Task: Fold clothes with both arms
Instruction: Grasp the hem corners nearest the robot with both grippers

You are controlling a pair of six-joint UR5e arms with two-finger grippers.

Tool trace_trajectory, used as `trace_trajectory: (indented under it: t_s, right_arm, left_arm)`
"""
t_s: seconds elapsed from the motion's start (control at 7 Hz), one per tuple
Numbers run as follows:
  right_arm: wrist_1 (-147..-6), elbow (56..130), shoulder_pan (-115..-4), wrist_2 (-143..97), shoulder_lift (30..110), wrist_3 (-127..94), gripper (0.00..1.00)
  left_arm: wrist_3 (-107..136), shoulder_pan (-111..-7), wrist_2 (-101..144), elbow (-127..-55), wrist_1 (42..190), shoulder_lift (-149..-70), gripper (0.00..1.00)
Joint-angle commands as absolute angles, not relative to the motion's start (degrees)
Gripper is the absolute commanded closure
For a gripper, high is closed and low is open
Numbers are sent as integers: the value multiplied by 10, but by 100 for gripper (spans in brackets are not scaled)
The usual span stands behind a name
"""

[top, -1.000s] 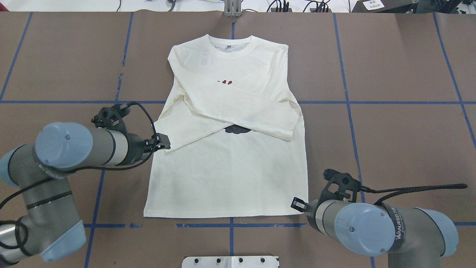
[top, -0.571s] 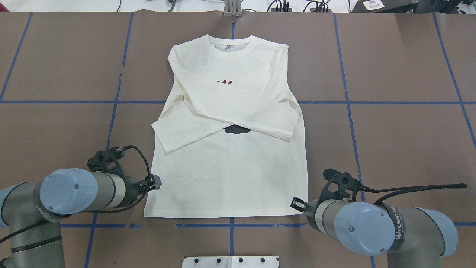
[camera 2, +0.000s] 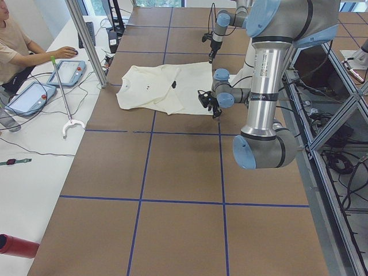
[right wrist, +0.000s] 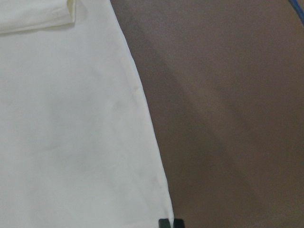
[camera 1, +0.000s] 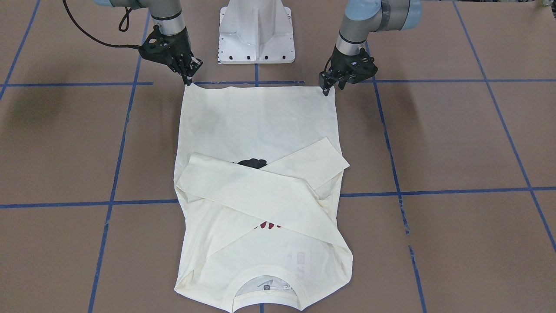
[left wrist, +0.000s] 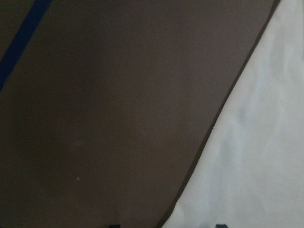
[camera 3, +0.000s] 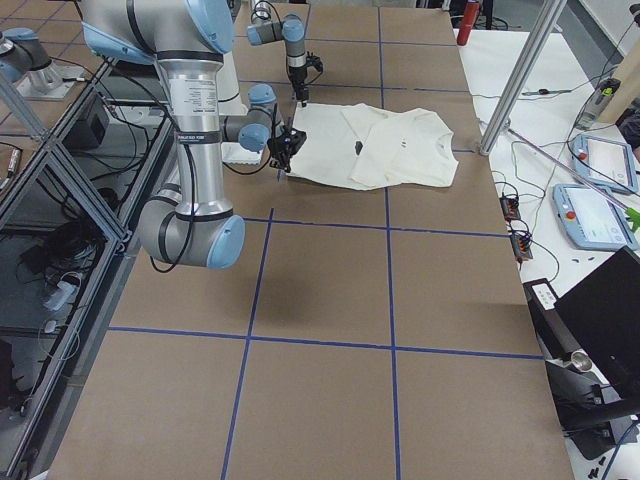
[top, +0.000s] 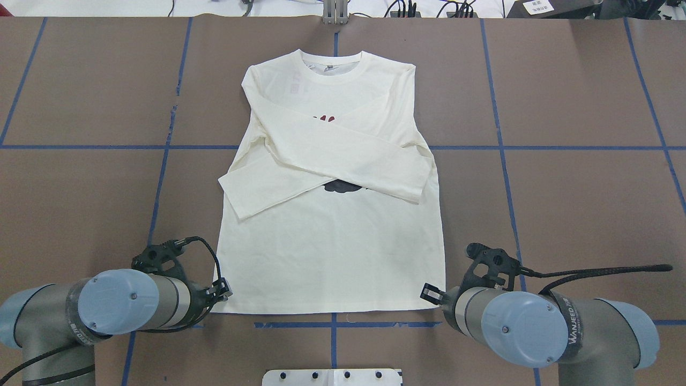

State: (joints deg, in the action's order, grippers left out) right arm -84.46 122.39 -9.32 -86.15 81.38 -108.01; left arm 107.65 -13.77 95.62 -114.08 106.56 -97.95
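Left gripper: positioned at the near left hem corner of the T-shirt. The left wrist view shows its two fingertips well apart, one over bare table, the other over cloth, with the shirt's edge running between them. The jaws are not closed on the fabric.

T-shirt: lies flat and front up at the middle of the brown table, with the collar on the far side and the hem toward the robot. Both sleeves are folded in and cross over the chest. One cuff projects past the shirt's left edge. The sleeves cover most of the black print and the red lettering.

Right gripper: positioned at the near right hem corner. Its fingertips are together, pinching that corner. The front-facing view shows the corner drawn into a small peak at the tips.
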Motion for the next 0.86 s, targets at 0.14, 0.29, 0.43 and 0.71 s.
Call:
trace_trajectory:
  t_s: [0.14,0.29,0.43,0.71]
  right_arm:
    - [-845,1224,-93,-860,815,-1081,100]
    - [-845,1224,-92,-857,816,-1082,100]
    - [-845,1226,-92,-856,816,-1083,100]
    - [-845,1270,-89,-860,845,-1085,100]
  left_arm:
    - [1095,-136,961,-1141,1064,-980,100]
    - [1095,-136,962,-1142,1064,-983,100]
    - [1095,-137,963,-1154,1063,-989,100]
    - [1115,-119,989,-1252,963,-989,100]
